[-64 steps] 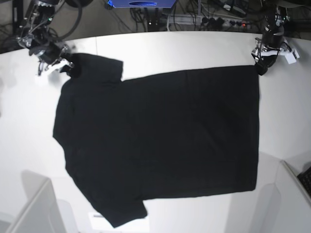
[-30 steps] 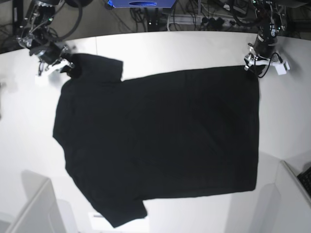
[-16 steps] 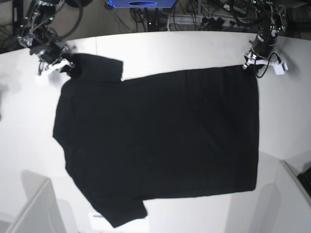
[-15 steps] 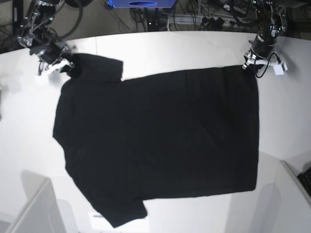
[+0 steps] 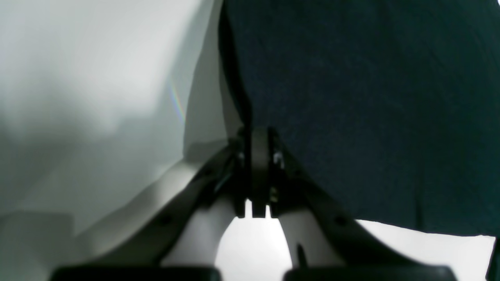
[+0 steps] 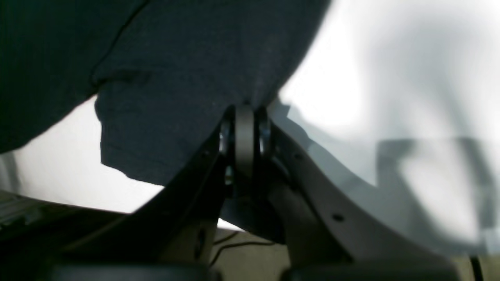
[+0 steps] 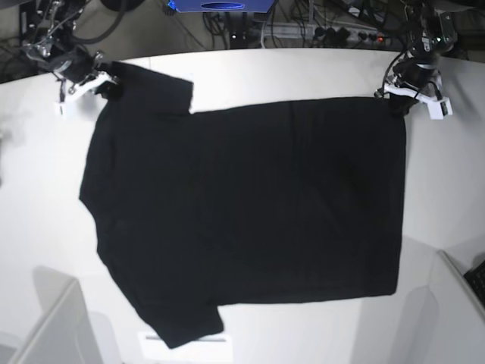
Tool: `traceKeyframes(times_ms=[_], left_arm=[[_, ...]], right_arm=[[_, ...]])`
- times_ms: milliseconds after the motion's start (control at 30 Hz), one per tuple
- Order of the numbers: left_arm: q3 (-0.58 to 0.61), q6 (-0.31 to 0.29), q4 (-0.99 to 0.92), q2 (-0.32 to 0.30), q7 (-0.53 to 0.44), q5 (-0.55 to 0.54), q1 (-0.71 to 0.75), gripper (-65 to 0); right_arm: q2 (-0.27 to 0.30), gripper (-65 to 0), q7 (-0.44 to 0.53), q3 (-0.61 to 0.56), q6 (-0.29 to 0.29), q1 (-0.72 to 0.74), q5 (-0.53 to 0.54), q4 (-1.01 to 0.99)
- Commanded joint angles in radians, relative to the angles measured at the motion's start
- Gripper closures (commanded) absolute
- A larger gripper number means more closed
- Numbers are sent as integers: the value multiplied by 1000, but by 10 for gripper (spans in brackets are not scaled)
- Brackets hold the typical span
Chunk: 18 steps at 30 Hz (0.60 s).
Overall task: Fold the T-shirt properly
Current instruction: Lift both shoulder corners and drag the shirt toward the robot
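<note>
Here, a large black T-shirt (image 7: 242,220) lies spread flat and unfolded on a white table (image 7: 303,72), seen from above, with no print showing on the upward side. No fold has been made yet, so, judging from this, nearly the whole task is left: the far edge would need to be carried over the body, then the sleeves and length folded in. The left gripper (image 7: 399,102) is closed, pinching the hem corner; in its wrist view the cloth (image 5: 371,109) stretches away ahead and to the right of the shut jaws. The right gripper (image 7: 102,82) is also closed, clamped on the far sleeve edge, with the sleeve (image 6: 187,89) hanging ahead and to the left of it. Compared with a second ago, the left jaws have shut on the corner they were hovering beside, and both grippers have drawn back slightly toward the far side of the table, pulling the far edge of the shirt taut and shifting the whole garment a little after them.
</note>
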Motion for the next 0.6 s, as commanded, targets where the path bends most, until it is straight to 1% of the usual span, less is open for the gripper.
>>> traceKeyframes(times_ms=[0,67,200,333,367,467,500,567], left_arm=[[-25,-3,19,-11,-17,-6,16,0],[-58,-3,28,-11,-16,-6,25,0],[-94,-3,59,-13,-16,-6,65,0],[-104,-7,87,-16,-16,-6,102,0],[-108,-20,90,-16,-16,-6,106,0],[-137,-99,97,-11,-12,-6,123,0],[-147,-119,97,-10,-12,-6,132,0],[-161,-133,97,-4,-12,-6,142,0]], right_arm=[[-3,0,-24,2,-14,-23,-32,13],[-15,0,-18,3,-14,-43,-32,31],[-27,0,28,-1,-15,-96,-32,82],[-38,0,29,0,-15,-132,-32,126],[-38,0,29,-1,-15,-139,-32,136],[-43,0,29,-1,-15,-165,-32,169],[-54,0,31,-1,-15,-175,-32,188],[-63,0,29,2,-15,-184,-32,232]])
